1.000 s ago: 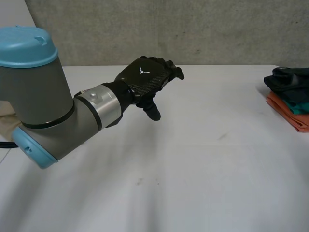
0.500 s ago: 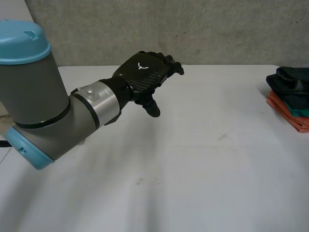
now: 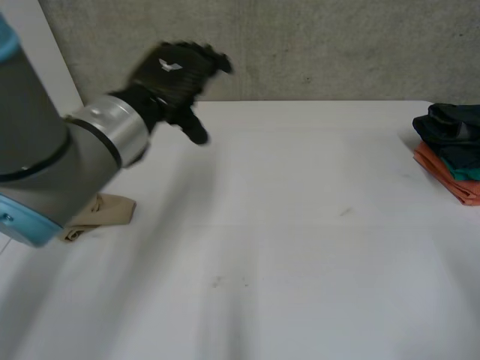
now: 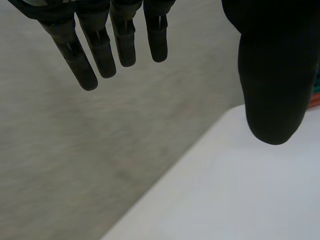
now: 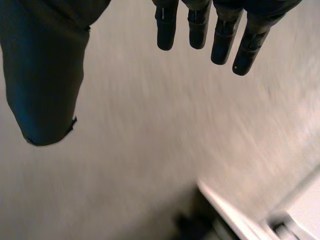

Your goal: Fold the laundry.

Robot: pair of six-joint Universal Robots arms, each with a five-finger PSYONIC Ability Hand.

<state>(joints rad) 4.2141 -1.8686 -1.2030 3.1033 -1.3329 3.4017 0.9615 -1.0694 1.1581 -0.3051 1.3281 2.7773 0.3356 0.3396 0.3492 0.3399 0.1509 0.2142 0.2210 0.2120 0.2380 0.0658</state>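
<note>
Beige cloth lies crumpled at the near left side of the white table. It is tucked against the left arm, which covers part of it, so its long axis cannot be read from what shows. It looks like the piece waiting to be folded.

Farther out, the left hand hangs in the air over the far left part of the table, close to the grey wall. It is well apart from the cloth and beyond it. In its wrist view the fingers are straight and spread from the thumb, with nothing between them. Under them are the table's edge and the wall, and no fabric. So the cloth lies back toward the robot's body and lower than this hand, nearer the elbow than the palm. Reaching it would likely mean drawing the hand back and down.

The right hand is also relaxed and empty, its fingers straight. I cannot place it against the cloth, but the left arm is clearly the nearer one.

Farthest along the right edge sits a stack of folded clothes, dark over teal over orange, well apart from both the hand and the beige piece.
</note>
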